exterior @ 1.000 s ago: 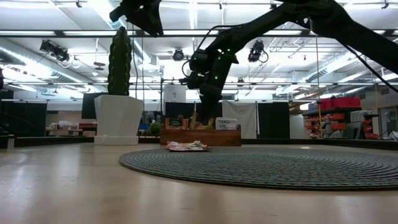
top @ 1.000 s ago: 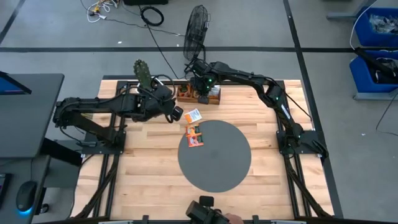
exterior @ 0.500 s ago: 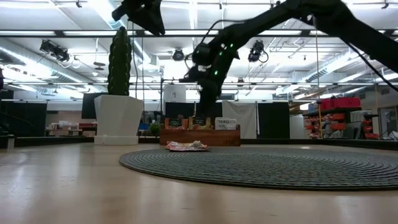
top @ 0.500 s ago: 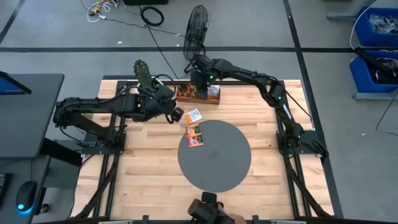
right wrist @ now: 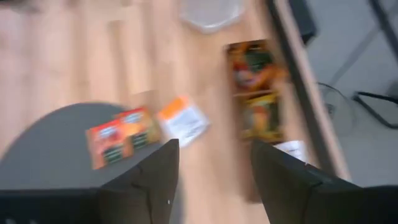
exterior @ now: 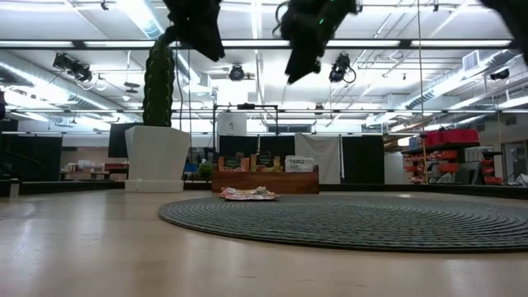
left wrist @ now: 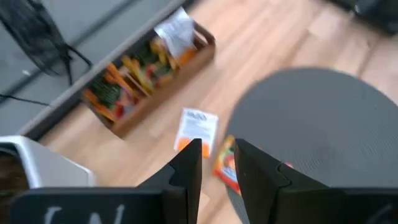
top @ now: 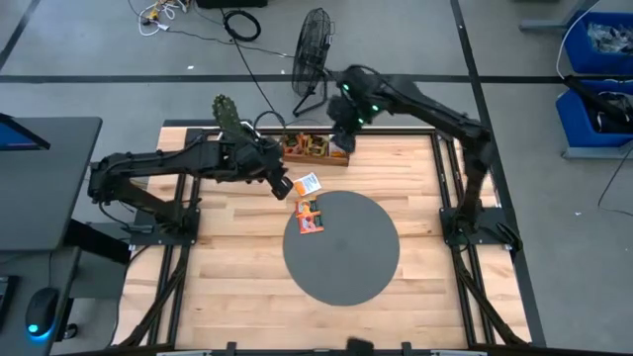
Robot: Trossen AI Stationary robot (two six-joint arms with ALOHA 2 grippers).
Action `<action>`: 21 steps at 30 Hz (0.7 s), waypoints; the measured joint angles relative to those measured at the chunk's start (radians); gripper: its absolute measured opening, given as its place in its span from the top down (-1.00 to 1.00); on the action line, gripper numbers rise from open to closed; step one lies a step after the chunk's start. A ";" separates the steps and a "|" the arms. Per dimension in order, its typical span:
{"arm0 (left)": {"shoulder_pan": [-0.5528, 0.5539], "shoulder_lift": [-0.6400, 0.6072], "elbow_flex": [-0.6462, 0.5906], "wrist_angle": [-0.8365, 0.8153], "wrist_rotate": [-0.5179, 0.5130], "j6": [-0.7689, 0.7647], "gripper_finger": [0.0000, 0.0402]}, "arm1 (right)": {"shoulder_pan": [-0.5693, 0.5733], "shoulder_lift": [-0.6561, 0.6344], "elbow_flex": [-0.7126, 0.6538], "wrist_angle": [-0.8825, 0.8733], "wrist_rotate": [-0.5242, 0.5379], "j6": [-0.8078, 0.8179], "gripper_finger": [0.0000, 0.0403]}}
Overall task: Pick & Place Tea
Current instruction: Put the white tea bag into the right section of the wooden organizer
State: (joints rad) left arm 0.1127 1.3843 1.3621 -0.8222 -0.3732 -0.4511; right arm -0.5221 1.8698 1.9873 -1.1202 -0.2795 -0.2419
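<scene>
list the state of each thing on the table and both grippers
brown wooden tray: at the table's far edge, sachets standing in it
orange and white paper sachet: flat on bare wood, beside the disc
red and orange paper sachets: flat on the grey round disc's rim
right gripper: open, empty, raised above the tray
left gripper: empty, jaws slightly apart, above the loose sachets

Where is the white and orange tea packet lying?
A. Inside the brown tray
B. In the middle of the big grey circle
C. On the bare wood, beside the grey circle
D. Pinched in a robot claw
C: the white and orange sachet lies flat on the wooden table, off the rim of the grey disc and apart from the wooden tray, with no gripper touching it.
</scene>
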 joint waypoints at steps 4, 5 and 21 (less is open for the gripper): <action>0.018 0.053 0.000 -0.001 0.056 0.003 0.51 | 0.055 -0.180 -0.232 0.116 -0.008 0.073 -0.01; 0.024 0.073 0.000 -0.001 0.064 0.006 0.51 | 0.068 -0.232 -0.309 0.169 -0.006 0.104 -0.01; 0.188 0.419 0.000 0.144 0.394 -0.057 -0.07 | 0.251 -0.613 -1.038 0.753 0.020 0.495 -0.01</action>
State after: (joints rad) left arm 0.3011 1.8029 1.3621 -0.6783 0.0205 -0.5080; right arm -0.2716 1.2568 0.9492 -0.3675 -0.2598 0.2535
